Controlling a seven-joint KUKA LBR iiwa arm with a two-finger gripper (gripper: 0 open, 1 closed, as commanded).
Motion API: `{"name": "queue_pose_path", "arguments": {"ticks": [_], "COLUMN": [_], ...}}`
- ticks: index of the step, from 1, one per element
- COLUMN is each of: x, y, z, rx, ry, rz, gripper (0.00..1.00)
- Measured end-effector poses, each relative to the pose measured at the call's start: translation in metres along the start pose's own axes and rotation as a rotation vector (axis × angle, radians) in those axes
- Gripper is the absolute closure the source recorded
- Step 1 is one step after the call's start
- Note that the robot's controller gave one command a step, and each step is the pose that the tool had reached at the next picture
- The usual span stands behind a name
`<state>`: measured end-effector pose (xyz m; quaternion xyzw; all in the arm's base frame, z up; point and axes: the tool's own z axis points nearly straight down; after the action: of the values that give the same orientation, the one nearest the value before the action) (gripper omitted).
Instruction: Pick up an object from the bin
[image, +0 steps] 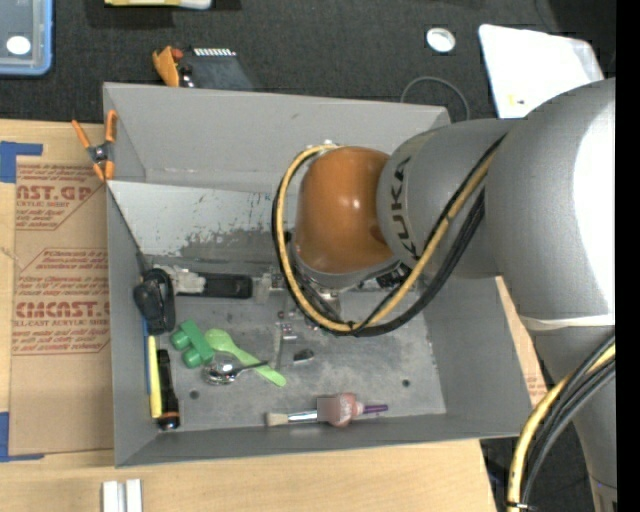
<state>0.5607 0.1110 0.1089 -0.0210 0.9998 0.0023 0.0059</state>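
Observation:
My gripper (292, 343) hangs under the orange dome, low over the bin floor near its middle, with nothing seen in it. Just left of it lies a small metal spoon (224, 372) across a light green plastic spoon. A green plastic toy (200, 343) lies against the spoon's upper left. Toward the front, below the gripper, rests a brush (335, 410) with a pink middle, a purple tip and a pale end. A black and white stick-shaped item (216, 286) lies at the back left of the gripper.
Along the left wall sit a black clip-like object (153, 297) and, in front of it, a yellow and black marker (159, 385). The arm comes in from the right and covers the bin's right and back parts. Bare floor shows right of the brush.

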Motion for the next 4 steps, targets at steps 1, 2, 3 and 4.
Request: {"name": "queue_pose_path", "arguments": {"ticks": [1, 2, 3, 4], "x": [0.014, -0.011, 0.004, -0.015], "y": [0.004, 0.043, 0.000, 0.006], "z": [0.033, 0.014, -0.035, -0.021], "rx": [0.002, -0.003, 0.000, 0.002], "ry": [0.016, -0.003, 0.014, -0.005], "rz": [0.002, -0.006, -0.071, -0.112], "gripper": [0.00, 0.00, 0.00, 0.00]}}
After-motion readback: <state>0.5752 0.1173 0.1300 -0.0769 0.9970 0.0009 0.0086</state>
